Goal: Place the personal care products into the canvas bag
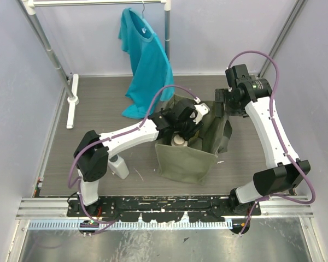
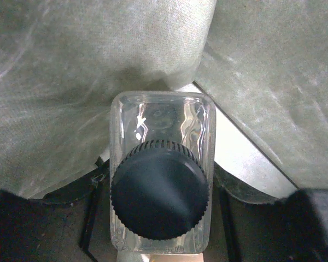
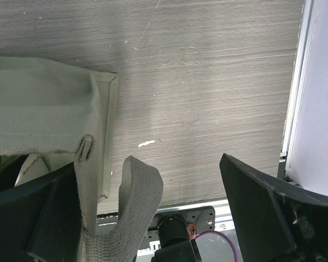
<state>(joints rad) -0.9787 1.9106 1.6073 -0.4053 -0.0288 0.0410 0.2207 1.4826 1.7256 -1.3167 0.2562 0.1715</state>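
- Only the left wrist view shows the clear bottle (image 2: 161, 185). Its dark ribbed cap faces the lens, and it is pinched by the left end effector (image 1: 181, 123) inside the olive bag (image 1: 183, 159).
- Only the top view shows a beige-capped bottle (image 1: 179, 141) in the bag and a white bottle (image 1: 118, 166) on the worktop (image 1: 98, 109).
- The right end effector (image 3: 147, 164) is spread wide at the bag's rim, around a strap (image 3: 136, 202).
- Count: three bottles, one bag.
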